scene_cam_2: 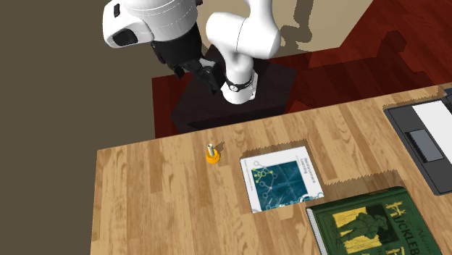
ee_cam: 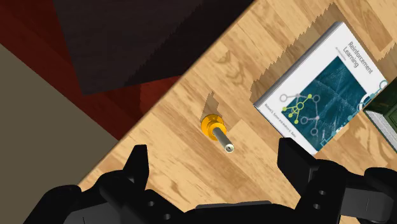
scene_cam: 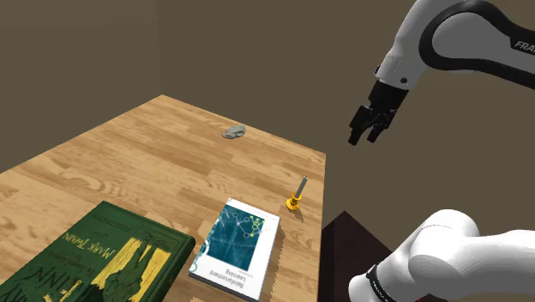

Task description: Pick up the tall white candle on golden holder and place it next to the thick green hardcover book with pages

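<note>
The candle (scene_cam: 296, 196) stands in its small gold holder. In the pictures it looks like a thin grey stick, and the holder is a yellow-orange cup under it. It sits on the table (scene_cam: 129, 163), close to the edge that is next to the robot's stand (scene_cam_2: 275, 87). Nothing touches it.

The claw (scene_cam: 367, 130) hangs high in the air, about over that same edge. Its two black fingers (ee_cam: 137, 167) are spread wide apart and hold nothing. In the wrist view the candle (ee_cam: 216, 132) shows far below, in the gap between the fingers.

A blue and white book (scene_cam: 237, 247) lies flat near the candle, a little way in from the same edge. The words on it say "Reinforcement Learning". The green book (scene_cam: 94, 262) lies flat just beside the blue book, on the side away from the candle. It is thick and has yellow letters on its cover. So the blue book is between the candle and the green book, and the candle is well apart from the green book.

A small grey thing (scene_cam: 233, 131) lies near the far edge of the table. A dark flat thing (scene_cam_2: 424, 141) with grey and white parts lies at the edge on the second exterior view's right.

The table is light wood with lines in it. The floor (scene_cam_2: 340, 43) is dark red. The walls (scene_cam: 257, 43) are plain brown. The stand is a dark box.
</note>
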